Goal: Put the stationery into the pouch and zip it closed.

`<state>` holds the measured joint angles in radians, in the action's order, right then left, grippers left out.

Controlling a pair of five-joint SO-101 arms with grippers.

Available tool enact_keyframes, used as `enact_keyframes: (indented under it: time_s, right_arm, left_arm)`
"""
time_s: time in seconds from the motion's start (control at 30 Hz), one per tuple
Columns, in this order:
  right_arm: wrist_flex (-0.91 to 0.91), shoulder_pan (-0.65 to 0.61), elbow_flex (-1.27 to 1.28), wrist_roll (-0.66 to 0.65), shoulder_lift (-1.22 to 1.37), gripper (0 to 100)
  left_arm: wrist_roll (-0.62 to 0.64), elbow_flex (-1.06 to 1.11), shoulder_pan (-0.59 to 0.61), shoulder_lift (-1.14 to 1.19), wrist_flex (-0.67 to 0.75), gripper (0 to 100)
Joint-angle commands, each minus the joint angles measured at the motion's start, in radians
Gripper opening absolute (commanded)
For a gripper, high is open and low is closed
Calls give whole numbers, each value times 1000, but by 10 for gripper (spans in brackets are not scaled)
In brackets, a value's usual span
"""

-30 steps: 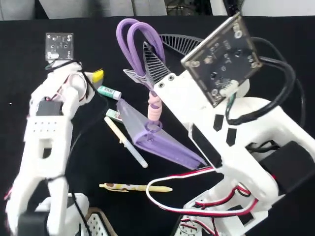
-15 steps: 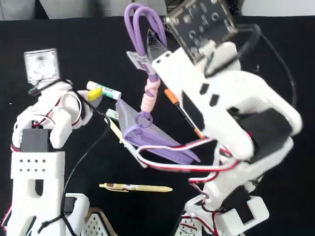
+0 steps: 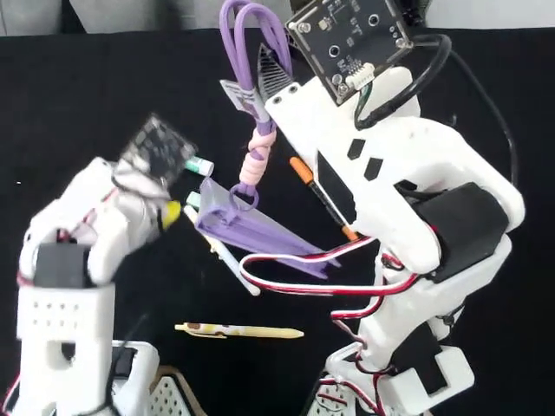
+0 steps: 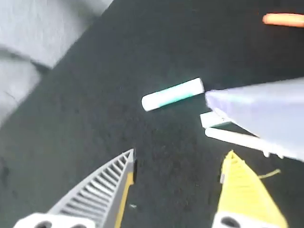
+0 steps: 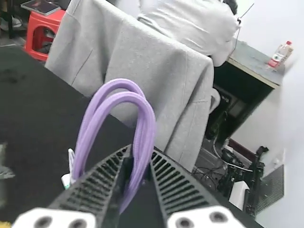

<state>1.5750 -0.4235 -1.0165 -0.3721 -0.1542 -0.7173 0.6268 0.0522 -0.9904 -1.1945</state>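
My right gripper [image 5: 139, 159] is shut on the purple cord loop [image 5: 135, 118] of the pouch. In the high view the same gripper [image 3: 264, 78] holds the loop [image 3: 251, 30] up, and the purple pouch [image 3: 256, 230] hangs tilted from a pink coil with its lower end near the table. My left gripper [image 4: 181, 153] is open well above the black table, close beside the pouch's [image 4: 266, 111] end; its yellow finger [image 3: 171, 212] shows in the high view. Ahead of it lie a white-green glue stick [image 4: 173, 94], a white pen [image 4: 235, 138] and a small white piece [image 4: 211, 118].
An orange-tipped pen [image 3: 321, 198] lies under the right arm, and a cream pen [image 3: 238, 330] lies near the table's front. The glue stick [image 3: 199, 165] sits just beyond the left gripper. A grey coat on a chair [image 5: 142, 71] stands behind the table.
The left arm has swung in toward the pouch. The right arm kept the cord loop held up and stayed nearly still.
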Motion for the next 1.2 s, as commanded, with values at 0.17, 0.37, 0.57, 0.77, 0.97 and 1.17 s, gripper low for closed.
enact_keyframes:
  time_s: [0.17,0.37,0.57,0.77,0.97,1.17]
  right_arm:
    - [-61,78,-5,-9,62,11]
    - [-58,75,-5,-9,71,11]
    - [-44,71,-2,-54,70,11]
    - [25,-37,-7,-158,70,11]
    - [58,-54,-7,-210,70,11]
    - [92,-57,-7,-265,70,11]
  left_arm:
    - [-86,101,-199,-578,-112,293]
    - [-81,325,-254,-844,-15,290]
    - [-54,352,-255,-806,64,290]
    - [34,352,-381,-806,146,289]
    - [34,352,-452,-801,146,289]
    - [34,352,-507,-804,146,289]
